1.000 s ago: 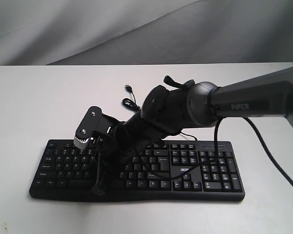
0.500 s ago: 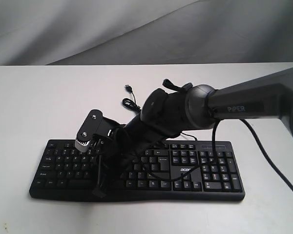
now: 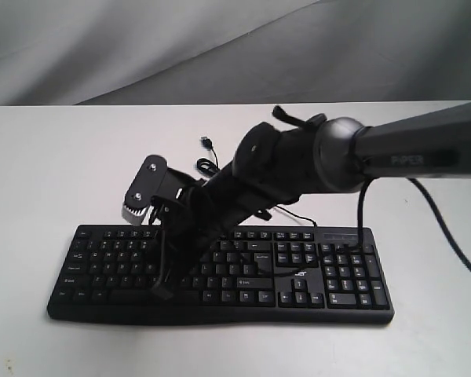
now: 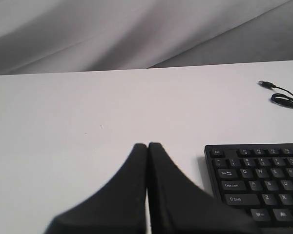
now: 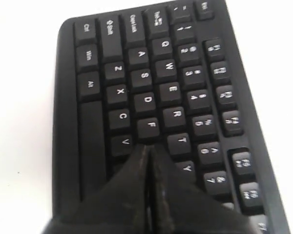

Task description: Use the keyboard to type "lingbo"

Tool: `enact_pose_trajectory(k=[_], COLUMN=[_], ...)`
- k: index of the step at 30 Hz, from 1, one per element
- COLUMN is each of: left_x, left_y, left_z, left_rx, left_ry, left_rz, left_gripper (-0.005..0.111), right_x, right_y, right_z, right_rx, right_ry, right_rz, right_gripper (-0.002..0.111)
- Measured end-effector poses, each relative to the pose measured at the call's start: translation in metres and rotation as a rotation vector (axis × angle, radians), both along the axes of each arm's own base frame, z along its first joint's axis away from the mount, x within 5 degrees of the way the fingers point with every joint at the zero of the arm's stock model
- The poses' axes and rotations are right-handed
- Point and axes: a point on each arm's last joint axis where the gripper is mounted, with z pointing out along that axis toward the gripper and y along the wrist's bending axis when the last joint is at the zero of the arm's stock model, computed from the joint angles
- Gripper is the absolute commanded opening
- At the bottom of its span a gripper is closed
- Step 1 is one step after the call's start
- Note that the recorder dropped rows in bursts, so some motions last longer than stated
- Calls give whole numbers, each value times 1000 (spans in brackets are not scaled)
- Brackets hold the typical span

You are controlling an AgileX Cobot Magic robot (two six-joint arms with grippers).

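Flat on the white bench (image 3: 55, 157), toward 6 o'clock in the exterior view: the black keyboard (image 3: 322, 275), long side across, number pad at its 3 o'clock end, white lettering on the keys. Behind it, at about 12 o'clock from its middle, a thin black cable (image 3: 209, 166) coiled on the bench, ending in a plug (image 3: 207, 142). Reaching in from 3 o'clock, the right arm (image 3: 408, 153), slanting down across the keyboard to the 9 o'clock half of the letter block. At its tip the right end effector (image 3: 162, 290), fingers pressed together with no gap, holding nothing, pointing down at the lower key rows. In the right wrist view, the same closed tip just past the F key (image 5: 148, 126), between V and T, hiding the keys beneath; cannot tell whether pressing a key or hanging just above. Likewise closed, the left end effector (image 4: 147, 145), fingers flush against each other, gripping nothing, tip well above the bench and away from the keyboard, out of the exterior view.
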Motion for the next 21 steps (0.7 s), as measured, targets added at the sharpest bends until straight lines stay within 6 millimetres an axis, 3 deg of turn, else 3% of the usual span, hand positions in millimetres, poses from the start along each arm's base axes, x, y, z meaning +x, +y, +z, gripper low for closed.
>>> enact_pose_trajectory(k=[4, 11, 21], left_x=[0, 0, 0], left_y=[0, 0, 0], left_z=[0, 0, 0], left_rx=[0, 0, 0], left_ry=[0, 0, 0], left_rz=[0, 0, 0], left_gripper=[1, 1, 1], right_x=[8, 13, 13], right_y=[-15, -39, -48], right_z=[12, -2, -10], right_rx=[-20, -71, -53], right_ry=[-3, 44, 36], right_rz=[-16, -48, -64], right_gripper=[0, 0, 0])
